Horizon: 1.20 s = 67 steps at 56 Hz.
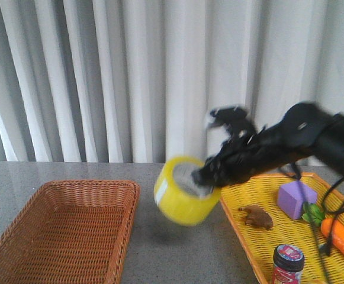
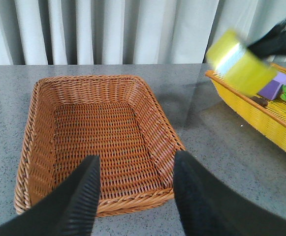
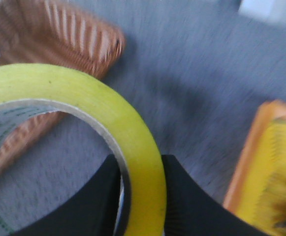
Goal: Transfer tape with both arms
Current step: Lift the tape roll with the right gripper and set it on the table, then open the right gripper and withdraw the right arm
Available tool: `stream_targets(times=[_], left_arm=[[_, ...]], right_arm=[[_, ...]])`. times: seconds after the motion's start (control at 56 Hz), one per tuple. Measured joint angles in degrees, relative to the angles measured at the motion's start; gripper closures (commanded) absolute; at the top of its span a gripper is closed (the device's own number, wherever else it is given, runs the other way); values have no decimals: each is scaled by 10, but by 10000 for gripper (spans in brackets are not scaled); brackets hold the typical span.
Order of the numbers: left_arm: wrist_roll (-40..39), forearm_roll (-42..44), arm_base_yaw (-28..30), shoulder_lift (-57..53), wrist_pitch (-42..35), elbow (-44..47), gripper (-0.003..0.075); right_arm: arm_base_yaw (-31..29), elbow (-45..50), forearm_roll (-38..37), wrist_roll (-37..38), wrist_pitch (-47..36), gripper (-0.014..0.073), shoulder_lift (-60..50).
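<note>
Carrying the tape roll (image 1: 183,192) above the desk (image 1: 160,248), my right gripper (image 3: 140,196) pinches its stiff, light, slick wall; left gripper (image 2: 133,191) spread, is idle, away from the tape.

The tape (image 1: 185,191) is a wide yellow roll with a white printed core, held off the table by the right gripper (image 3: 139,169), whose fingers pinch its wall, one inside the core and one outside. It hangs tilted, opening facing up and toward the arm, seemingly over the bare grey table between the two baskets.
</note>
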Motion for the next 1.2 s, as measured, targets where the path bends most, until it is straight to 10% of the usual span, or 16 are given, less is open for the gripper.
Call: stream_targets(times=[0.696, 1.196], left_arm=[[0, 0, 0, 0, 17, 0, 374], [0, 1, 0, 0, 18, 0, 374]], right_arm=[[9, -1, -11, 2, 106, 232, 106], [8, -2, -8, 14, 39, 228, -23]])
